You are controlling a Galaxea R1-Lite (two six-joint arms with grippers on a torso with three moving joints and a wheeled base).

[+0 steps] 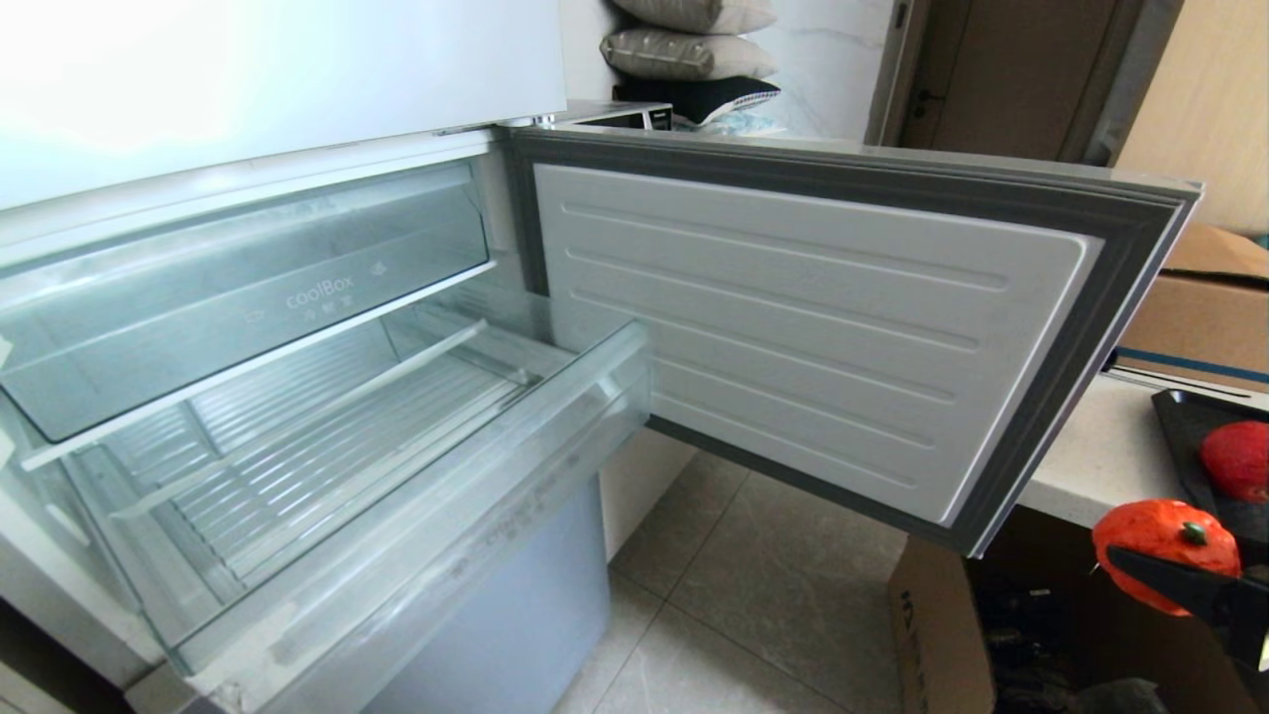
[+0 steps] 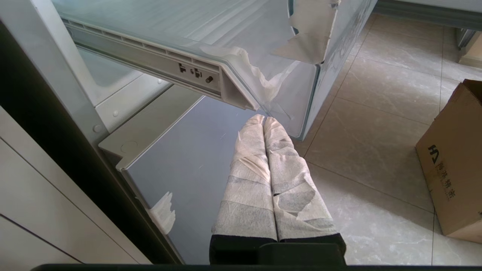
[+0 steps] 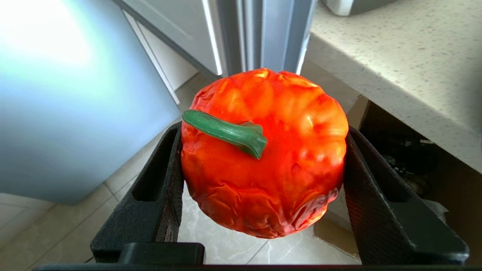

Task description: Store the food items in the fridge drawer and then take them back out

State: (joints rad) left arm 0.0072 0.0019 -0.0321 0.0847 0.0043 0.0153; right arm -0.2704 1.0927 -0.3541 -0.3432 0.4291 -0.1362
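Food items number two: one bumpy bright-orange pumpkin-like fruit [image 3: 263, 154] with a green stem, and one smooth red apple [image 1: 1236, 460]. One wide, shallow, clear plastic fridge drawer [image 1: 416, 496] with a ribbed floor stands pulled out below the single clear bin printed "coolBox" [image 1: 248, 297], and nothing lies in it. The right gripper [image 3: 263, 180] holds the pumpkin-like fruit between its two black fingers [image 3: 158, 188], one pressed against each side, with the stem pointing out sideways; in the head view this fruit hangs in the air at the lower right, in front of the speckled pale countertop [image 1: 1100, 446] and well apart from the drawer. The red apple rests on one black tray [image 1: 1185, 426] on that countertop, just behind the held fruit. One grey-rimmed fridge door [image 1: 843, 327] stands swung open between the drawer and the countertop. The left gripper [image 2: 263, 119] hangs low beside the drawer's front corner, its two white-wrapped fingers pressed together with nothing between them. One brown cardboard box [image 2: 455, 158] stands on the tiled floor [image 2: 376, 113].
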